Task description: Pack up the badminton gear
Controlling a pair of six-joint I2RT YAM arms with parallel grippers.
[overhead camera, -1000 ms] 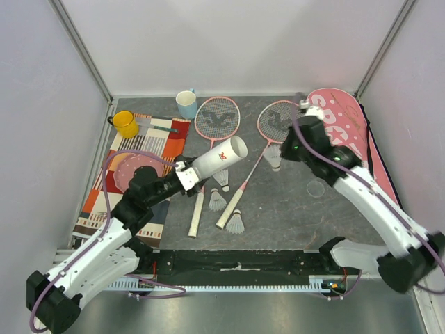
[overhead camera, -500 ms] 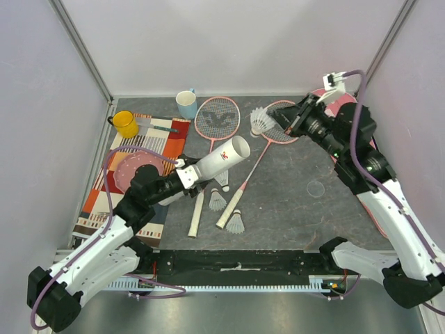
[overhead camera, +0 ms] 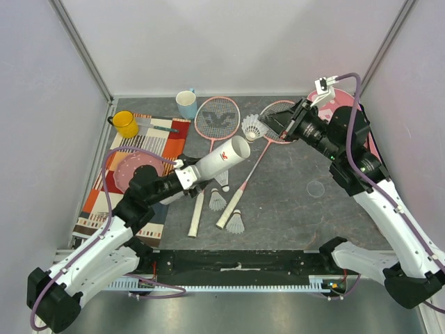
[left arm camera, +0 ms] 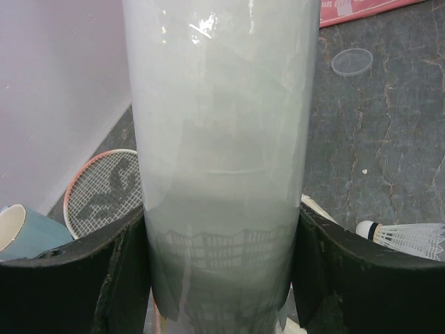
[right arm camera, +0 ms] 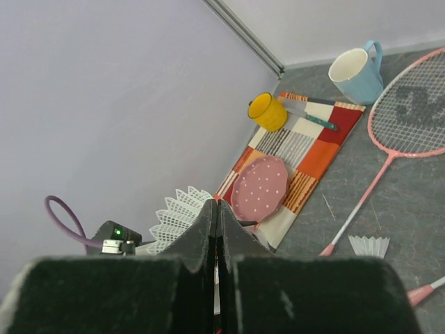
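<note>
L gripper (overhead camera: 186,174) is clamped on the white tube (overhead camera: 221,156) at its lower end. The tube is off the table, tilted up, open mouth facing the R side. Wrist view: black fingers (left arm camera: 125,278) press both sides of the tube.

R gripper (overhead camera: 270,128) is pinched tight on a shuttlecock (overhead camera: 252,127), held in the air over the racket heads. Feather skirt sticks out past the fingertips, near the tube mouth but apart from it.

Both pink rackets lie flat mid-table: left racket (overhead camera: 217,118) and right racket (overhead camera: 254,163), whose head is partly hidden by the R gripper. Loose shuttlecocks (overhead camera: 217,202) lie by the handles, one just under the tube.

Pink bag (left arm camera: 361,7) lies far right, mostly behind the R arm. Clear lid (overhead camera: 316,188) sits on the table nearby.

At left: blue mug (overhead camera: 186,104), yellow mug (overhead camera: 126,124), striped mat (overhead camera: 156,146) w/ pink plate (overhead camera: 128,170).
</note>
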